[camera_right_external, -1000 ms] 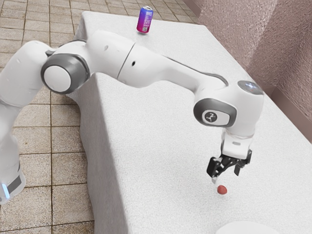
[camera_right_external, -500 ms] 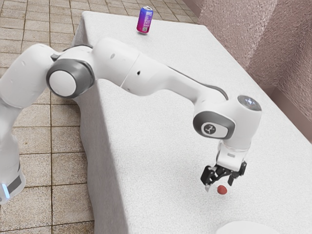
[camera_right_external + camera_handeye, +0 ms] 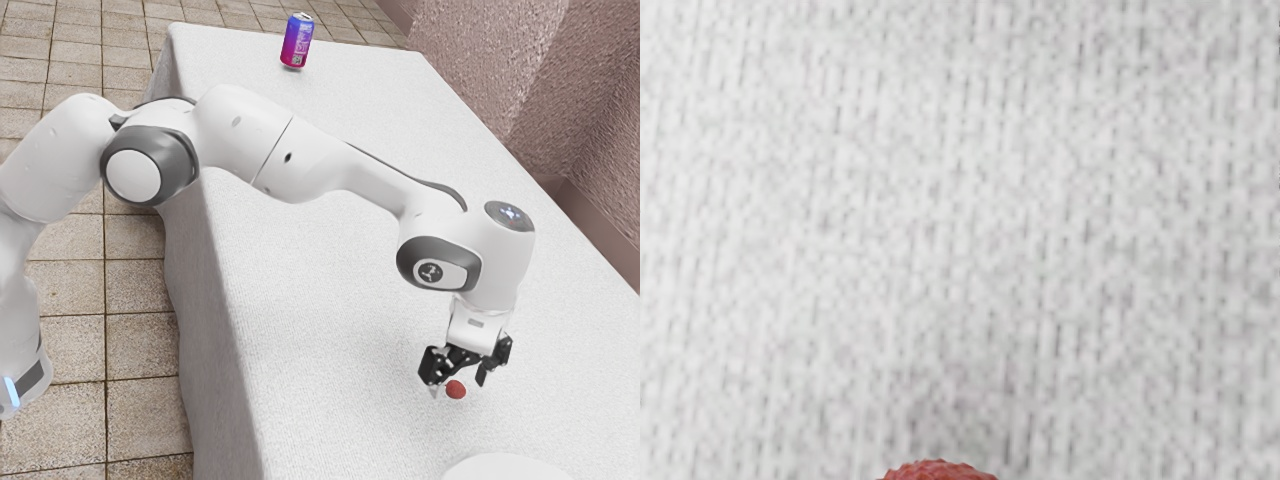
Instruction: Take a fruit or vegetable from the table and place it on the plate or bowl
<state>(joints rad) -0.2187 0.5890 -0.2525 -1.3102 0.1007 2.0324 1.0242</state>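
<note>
The gripper (image 3: 455,386) hangs low over the white desk (image 3: 300,260), its black fingers spread apart and straddling a small red fruit (image 3: 457,392) that lies on the cloth, apparently ungrasped. A white plate (image 3: 510,466) sits near, toward the exterior view's lower edge. A purple can (image 3: 297,41) stands far off

In the wrist view the red fruit (image 3: 937,470) lies just under the hand

White table (image 3: 300,300): can (image 3: 296,40), fruit (image 3: 456,390), plate (image 3: 510,468).

Table covering (image 3: 300,260): white woven cloth, matt, coarse visible weave. Fruit (image 3: 937,471): red, rough pebbled skin. Arm (image 3: 330,170): smooth, slightly glossy white shells with grey matt joint caps. Can (image 3: 296,41): glossy, metallic sheen. Floor tiles (image 3: 90,290): matt. Wall (image 3: 500,70): rough, speckled
</note>
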